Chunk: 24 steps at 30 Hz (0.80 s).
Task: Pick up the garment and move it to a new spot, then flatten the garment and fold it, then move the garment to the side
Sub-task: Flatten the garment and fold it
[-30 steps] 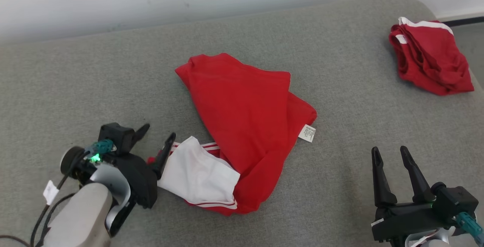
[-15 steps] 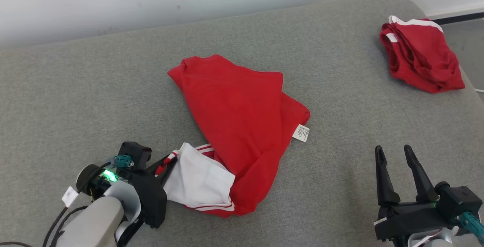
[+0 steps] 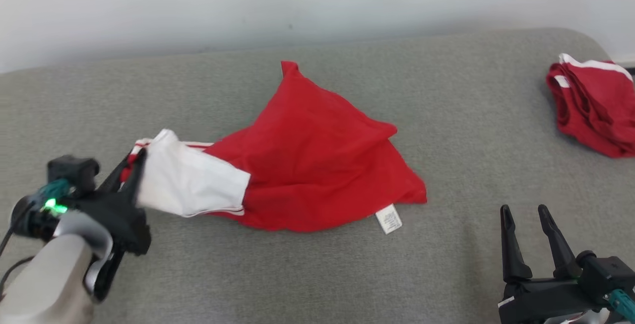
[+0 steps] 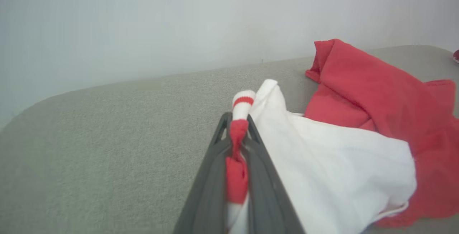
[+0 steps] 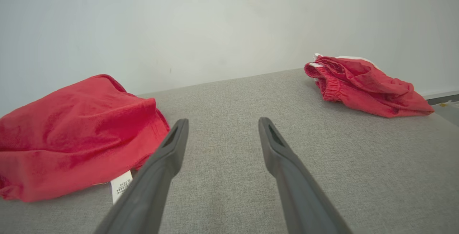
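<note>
Head view, layout: garment (image 3: 317, 165) lies across the middle of the grey padded surface (image 3: 297, 274), red body bunched into a rough triangle, one peak pointing toward the back edge. Its white panel (image 3: 193, 185) stretches toward the surface's left side and ends at the left gripper (image 3: 135, 161). Right gripper (image 3: 524, 210) sits near the front right corner, fingers apart, holding nothing. Second red garment (image 3: 593, 105), white trim, crumpled at the right edge, well apart from the first.

Left wrist view, grip detail: left gripper (image 4: 237, 126) fingers drawn together, clamped on a red fold of the garment (image 4: 376, 94). A red-and-white striped band (image 4: 243, 101) sticks out past the fingertips. White panel (image 4: 340, 166) falls away to one side of the fingers.

Right wrist view: right gripper (image 5: 223, 121) jaws wide, bare grey surface between them. Garment (image 5: 71, 130) is beside one finger, not touching it. Second red garment (image 5: 362, 87) shows a gathered elastic hem here.

Writing: white care label (image 3: 389, 218) at the garment's front edge carries printed lines, too small to read. Label (image 5: 121, 185) is partly behind a finger in the right wrist view, also unreadable.
</note>
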Tool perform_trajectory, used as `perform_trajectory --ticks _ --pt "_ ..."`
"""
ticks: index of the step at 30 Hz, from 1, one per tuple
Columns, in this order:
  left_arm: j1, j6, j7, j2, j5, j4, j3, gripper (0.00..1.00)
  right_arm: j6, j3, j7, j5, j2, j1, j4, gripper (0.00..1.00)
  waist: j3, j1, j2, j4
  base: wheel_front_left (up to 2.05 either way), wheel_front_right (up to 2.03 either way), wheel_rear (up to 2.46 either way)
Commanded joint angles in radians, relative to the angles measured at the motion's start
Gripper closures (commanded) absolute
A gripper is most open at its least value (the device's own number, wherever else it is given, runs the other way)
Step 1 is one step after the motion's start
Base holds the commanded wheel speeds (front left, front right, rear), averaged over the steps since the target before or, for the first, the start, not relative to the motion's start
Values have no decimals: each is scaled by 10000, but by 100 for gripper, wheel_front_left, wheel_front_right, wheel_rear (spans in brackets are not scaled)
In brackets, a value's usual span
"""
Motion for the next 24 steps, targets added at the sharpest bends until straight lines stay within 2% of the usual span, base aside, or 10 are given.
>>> perform_trajectory --ticks 1,7,11,12,13,16,19,24 --pt "539 108 -25 162 24 -240 293 100 5 -28 -3 -78 1 115 61 0 -321 0 0 401 0 0 0" --pt "1964 326 -29 403 85 -625 1214 100 5 -19 -3 -124 68 147 273 0 -468 0 0 420 0 0 0" --pt "2786 513 -29 101 310 -957 1742 100 5 16 -3 -91 39 194 445 0 -663 0 0 398 0 0 0" --pt "2885 574 -30 46 462 -1171 1932 28 5 22 -3 -74 20 200 447 0 -722 0 0 416 0 0 0" --pt "3039 627 -30 -33 609 -1363 2135 0 5 18 -3 -66 -1 212 445 0 -799 0 0 447 0 0 0" --pt "3509 802 -24 -297 1134 -2145 2822 0 5 21 -3 -62 -81 279 422 0 -1029 0 0 569 0 0 0" --pt "4290 932 -25 -689 1938 -3472 4034 0 5 119 -2 -21 -143 374 318 0 -1359 0 0 750 0 0 0" --pt "5684 911 -25 -1248 2923 -5024 5260 0 5 255 -3 0 -105 481 162 0 -1507 0 0 892 0 0 0"
